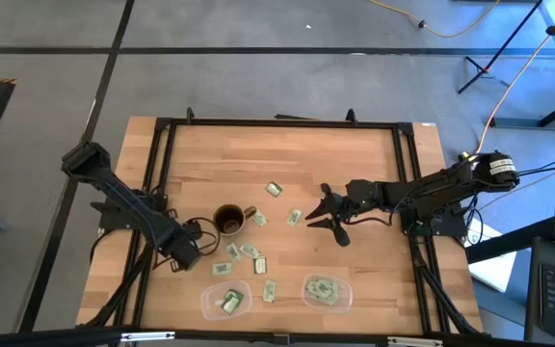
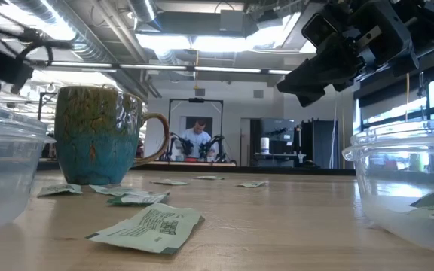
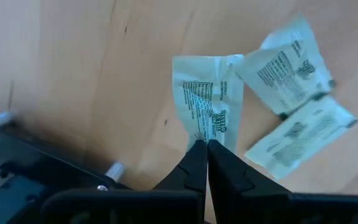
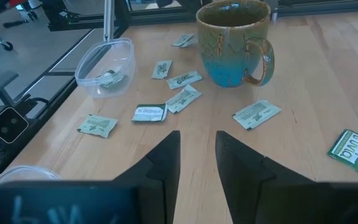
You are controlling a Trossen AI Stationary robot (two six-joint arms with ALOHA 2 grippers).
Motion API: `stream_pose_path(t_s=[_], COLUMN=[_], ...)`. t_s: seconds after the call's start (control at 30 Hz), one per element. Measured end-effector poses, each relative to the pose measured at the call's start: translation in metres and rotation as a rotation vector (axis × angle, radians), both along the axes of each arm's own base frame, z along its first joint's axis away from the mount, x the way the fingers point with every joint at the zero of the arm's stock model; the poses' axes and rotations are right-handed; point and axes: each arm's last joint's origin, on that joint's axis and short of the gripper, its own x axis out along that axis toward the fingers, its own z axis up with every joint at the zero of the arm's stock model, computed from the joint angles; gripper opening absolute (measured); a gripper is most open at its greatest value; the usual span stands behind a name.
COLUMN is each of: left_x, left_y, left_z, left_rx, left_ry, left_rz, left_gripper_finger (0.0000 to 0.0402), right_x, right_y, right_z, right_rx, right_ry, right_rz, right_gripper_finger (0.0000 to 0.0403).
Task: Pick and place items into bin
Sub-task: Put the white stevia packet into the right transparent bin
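The left gripper [image 3: 205,144] is a little above the tabletop [image 1: 355,164] just beside the brown-and-teal mug [image 1: 229,220], on the side toward the table's left edge. Its fingers [image 3: 188,168] are pressed together on the lower edge of one pale green packet [image 3: 207,106] — the packet is held just off the wood, pinched at its rim. Two more packets [image 3: 283,62] lie just beside it, overlapping each other.

The right gripper [image 1: 322,216] hovers over the middle of the tabletop, well apart from the mug, with its fingers [image 4: 160,165] parted and nothing between them.

Loose packets are scattered around the mug and toward the front of the table — one near the mug's handle [image 1: 259,219], one farther back [image 1: 274,189], several in front [image 1: 251,253]. Two clear plastic bins stand at the front edge: the left bin [image 1: 225,298] and the right bin [image 1: 327,290], each with packets inside.

In the low view a person [image 2: 197,138] shows far off in the room behind the table.
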Motion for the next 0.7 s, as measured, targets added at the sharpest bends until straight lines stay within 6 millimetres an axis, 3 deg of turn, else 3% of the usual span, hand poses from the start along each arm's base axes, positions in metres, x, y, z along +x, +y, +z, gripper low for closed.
stream_pose_path(t_s=[0.27,0.47,0.7], left_x=[0.012,0.029,0.055], left_y=[-0.006,-0.018,-0.034], left_z=[0.026,0.062,0.094], left_rx=[0.052,-0.002,-0.034], left_ry=[-0.089,-0.218,-0.526], left_rz=[-0.045,-0.119,-0.246], left_gripper_finger=[0.0003,0.0003,0.0003], right_x=[0.0,0.001,0.001], right_y=[0.0,0.0,0.001], right_z=[0.001,0.002,0.003], right_rx=[0.002,0.003,-0.012], right_ry=[-0.01,-0.02,-0.038], right_rz=[0.0,0.0,0.01], right_gripper_finger=[0.0105,0.0105,0.0105])
